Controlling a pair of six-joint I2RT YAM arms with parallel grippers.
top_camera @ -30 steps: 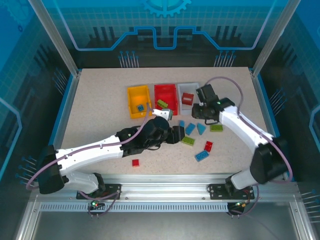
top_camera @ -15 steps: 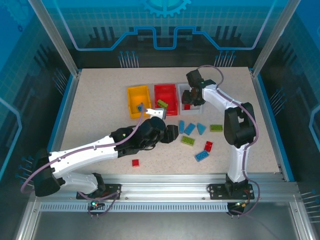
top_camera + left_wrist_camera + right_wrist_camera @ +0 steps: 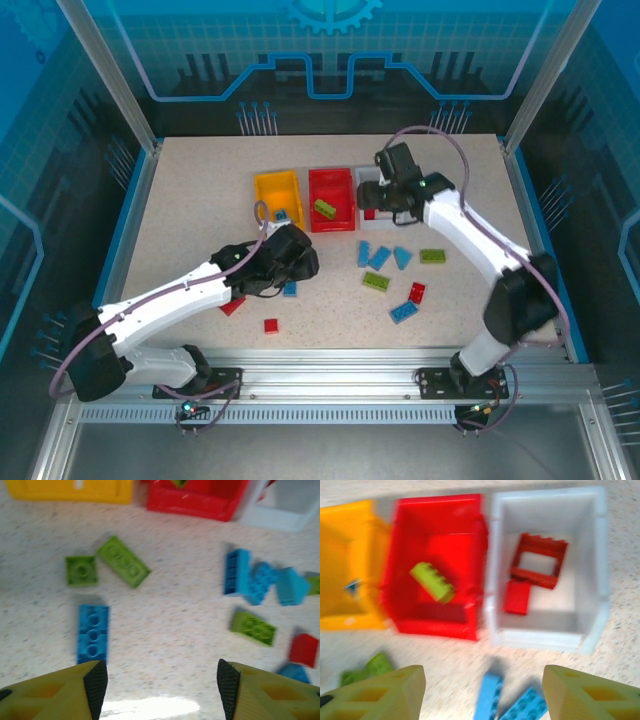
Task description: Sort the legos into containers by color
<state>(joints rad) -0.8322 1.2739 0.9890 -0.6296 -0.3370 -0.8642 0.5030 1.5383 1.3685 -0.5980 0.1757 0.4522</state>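
Three bins stand in a row toward the table's (image 3: 190,200) far edge: yellow bin (image 3: 272,192) with a blue piece, red bin (image 3: 336,184) with a lime brick (image 3: 432,582), white bin (image 3: 582,585) with two red pieces (image 3: 537,560). About a dozen loose legos lie mid-table and toward the right and near edges.

Left pincer (image 3: 161,685): jaws spread, nothing between them, hovering over a blue brick (image 3: 93,632); two lime bricks (image 3: 123,568) lie just beyond. Right pincer (image 3: 482,680): released, empty, above the near walls of the red and white bins.

Risks, my reading:
- Bin colour does not match contents. A red lego dropped in the red bin would spoil the sort.
- Blue cluster (image 3: 260,580): pieces touch, so closing on one likely drags or flips a neighbour.
- Right pincer over the rims: a descent here could clip a wall and shove a bin.
- Red piece (image 3: 232,305) lies half under the left arm; an arm sweep could push it toward the near edge.
- Both wrist views are blurred, so aim is uncertain.
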